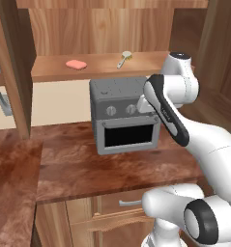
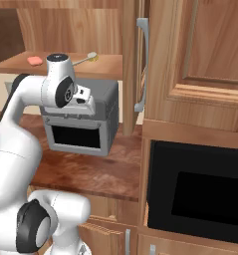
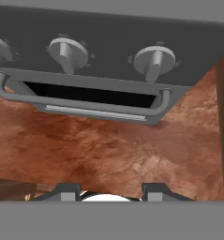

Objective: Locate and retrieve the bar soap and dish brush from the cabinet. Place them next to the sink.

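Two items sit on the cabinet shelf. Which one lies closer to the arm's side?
The dish brush, cream-handled with yellowish bristles. It lies on the shelf toward the arm; the pink bar soap lies farther left.

bar soap (image 1: 76,64): salmon pink
dish brush (image 1: 124,58): cream handle, yellowish bristles
cabinet (image 1: 102,30): brown wood grain
toaster oven (image 1: 123,115): speckled grey, black window
counter (image 1: 88,164): mottled reddish-brown
door handle (image 2: 142,64): silver
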Available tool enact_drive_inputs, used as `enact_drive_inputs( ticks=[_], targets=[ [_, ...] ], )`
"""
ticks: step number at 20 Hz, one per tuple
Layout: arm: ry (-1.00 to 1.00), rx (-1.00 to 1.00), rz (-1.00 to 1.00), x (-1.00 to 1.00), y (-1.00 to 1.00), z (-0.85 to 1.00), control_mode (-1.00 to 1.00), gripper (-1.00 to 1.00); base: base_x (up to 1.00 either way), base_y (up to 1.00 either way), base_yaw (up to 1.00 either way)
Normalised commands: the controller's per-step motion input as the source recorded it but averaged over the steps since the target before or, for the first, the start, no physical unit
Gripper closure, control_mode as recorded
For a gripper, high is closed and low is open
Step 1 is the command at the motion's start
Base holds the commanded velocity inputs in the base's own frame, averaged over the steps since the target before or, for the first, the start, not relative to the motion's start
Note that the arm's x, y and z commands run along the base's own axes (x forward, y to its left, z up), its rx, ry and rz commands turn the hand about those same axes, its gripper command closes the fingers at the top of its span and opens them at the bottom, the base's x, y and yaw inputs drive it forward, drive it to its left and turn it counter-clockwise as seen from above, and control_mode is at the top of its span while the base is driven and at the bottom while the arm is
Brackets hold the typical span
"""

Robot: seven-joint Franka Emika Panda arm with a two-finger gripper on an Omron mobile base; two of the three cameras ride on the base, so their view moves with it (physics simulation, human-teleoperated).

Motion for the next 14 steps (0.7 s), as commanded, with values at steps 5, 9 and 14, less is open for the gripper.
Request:
enact_drive_inputs(
  ticks=[5, 9, 14],
  targets=[
    [-0.03, 0.0, -0.01, -0.14, 0.28, 0.04, -1.0, -1.0, 0.0, 0.0, 0.0],
    [-0.09, -0.07, -0.06, -0.28, 0.43, 0.17, -1.0, -1.0, 0.0, 0.0, 0.0],
    [-0.14, -0.05, -0.11, -0.1, 0.16, 0.28, -1.0, -1.0, 0.0, 0.0, 0.0]
  ],
)
